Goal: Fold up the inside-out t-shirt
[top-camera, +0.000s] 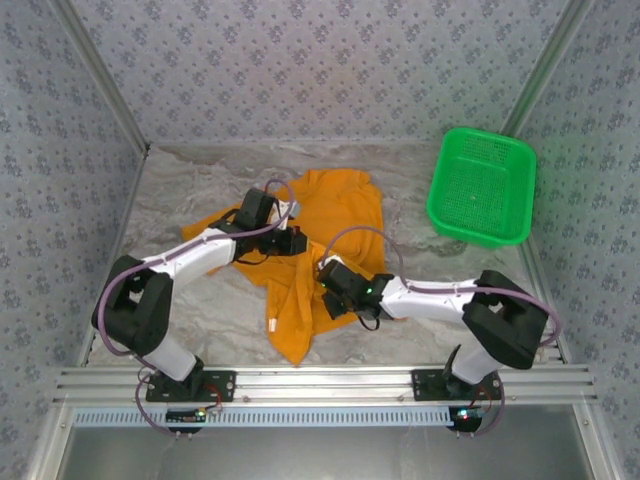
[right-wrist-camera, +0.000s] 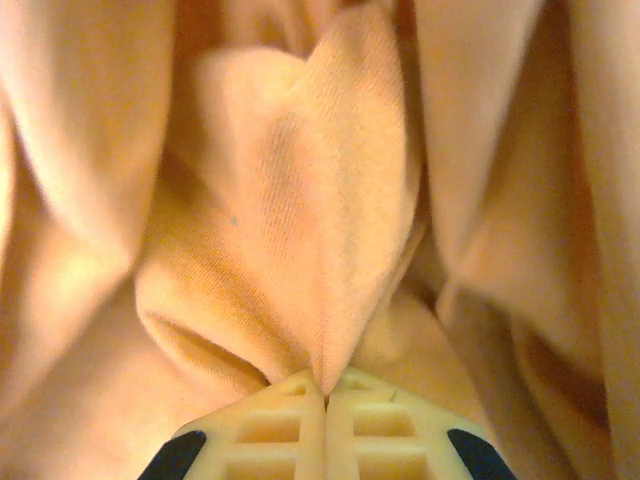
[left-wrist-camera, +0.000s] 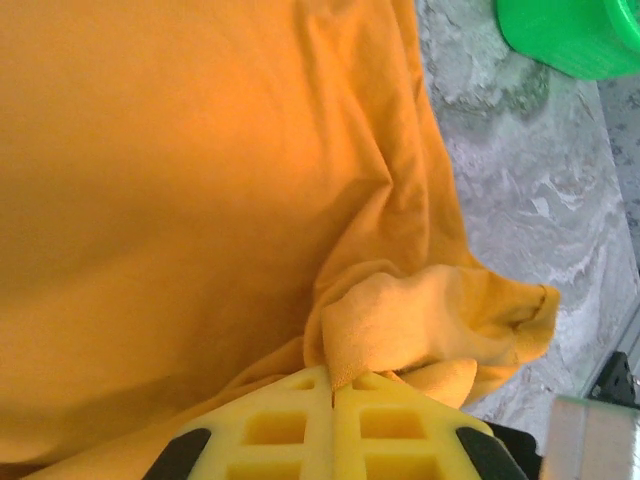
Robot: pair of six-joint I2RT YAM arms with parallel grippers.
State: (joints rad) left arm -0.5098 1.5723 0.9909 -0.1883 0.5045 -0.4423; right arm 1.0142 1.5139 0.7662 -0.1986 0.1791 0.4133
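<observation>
The orange-yellow t-shirt (top-camera: 325, 215) lies crumpled in the middle of the table, one long part trailing toward the near edge. My left gripper (top-camera: 297, 243) sits on the shirt's middle and is shut on a pinched fold of the t-shirt (left-wrist-camera: 390, 325); in the left wrist view (left-wrist-camera: 332, 378) the yellow fingertips meet around the cloth. My right gripper (top-camera: 326, 280) is at the shirt's right lower side, also shut, with a pleat of the t-shirt (right-wrist-camera: 300, 250) rising from between its fingertips (right-wrist-camera: 326, 390).
A green plastic mesh basket (top-camera: 482, 186) stands at the back right, its corner visible at the top of the left wrist view (left-wrist-camera: 570, 35). Grey marbled table (top-camera: 200, 310) lies bare to the left and right of the shirt. Patterned walls enclose three sides.
</observation>
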